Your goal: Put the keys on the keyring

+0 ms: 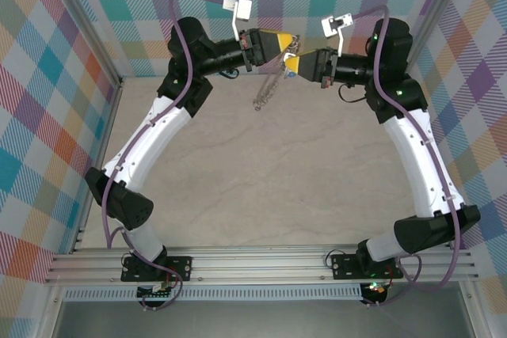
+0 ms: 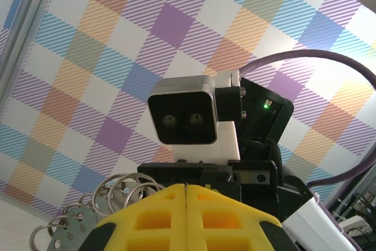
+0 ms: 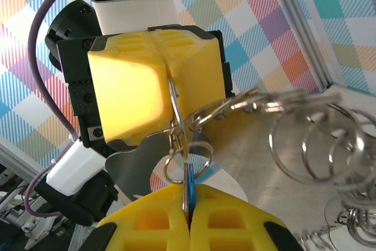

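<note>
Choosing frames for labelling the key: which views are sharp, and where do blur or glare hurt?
Top external: evenly lit and sharp, but the keyring is tiny. Left wrist: the left gripper is close and slightly soft, the wall crisp. Right wrist: the blue key is readable; the loops at right are blurred, with glare.

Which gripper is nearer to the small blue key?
Right. The right gripper is shut on the blue key; the left gripper faces it from just beyond, shut on the keyring.
</note>
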